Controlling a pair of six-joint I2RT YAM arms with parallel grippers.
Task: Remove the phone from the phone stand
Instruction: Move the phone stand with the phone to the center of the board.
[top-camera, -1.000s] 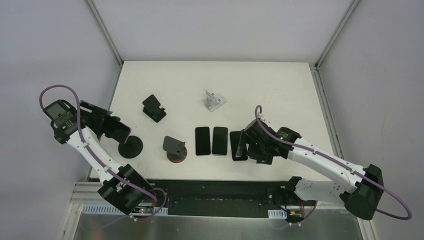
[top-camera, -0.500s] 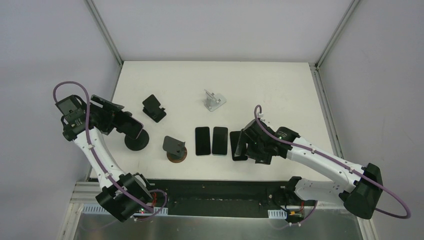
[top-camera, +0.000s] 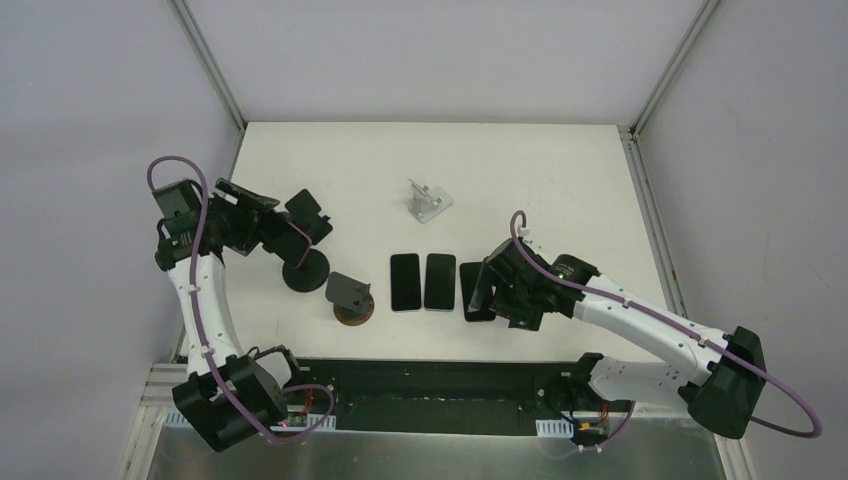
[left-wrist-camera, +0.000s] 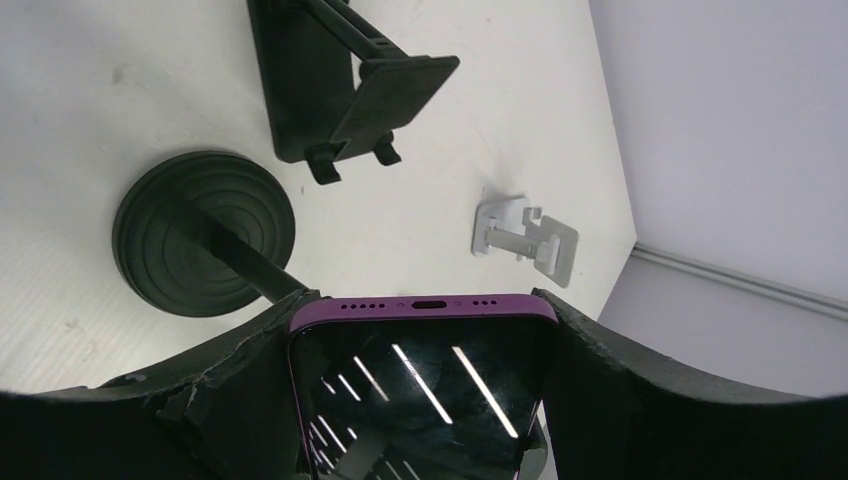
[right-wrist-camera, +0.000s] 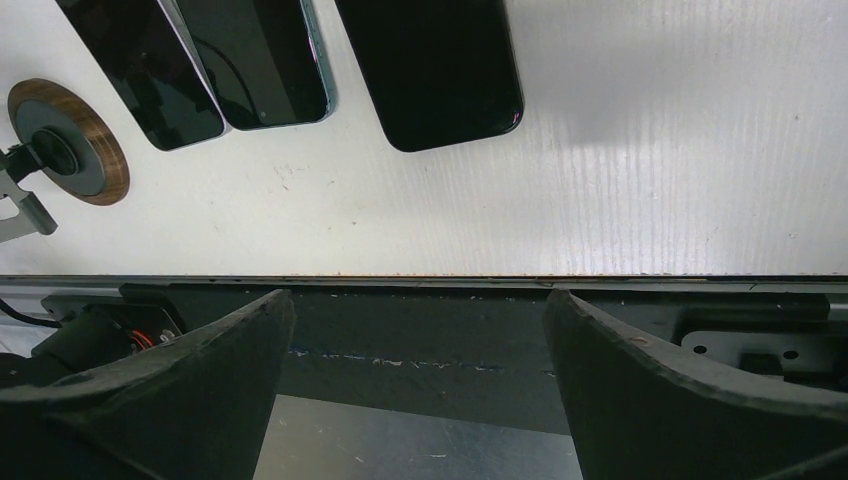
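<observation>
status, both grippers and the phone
Left gripper shut on purple phone. Right gripper open, empty. Phone not yet off round black stand. Black folding stand close by.

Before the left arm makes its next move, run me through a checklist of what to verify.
1. Left gripper shut on the purple phone: ok.
2. Phone free of the round-base stand: cannot tell; its stem runs up behind the phone.
3. Folding stand clear of left gripper: cannot tell, very close.
4. Right gripper open and empty: ok.
5. Flat phones in a row, out of the way: ok.
</observation>
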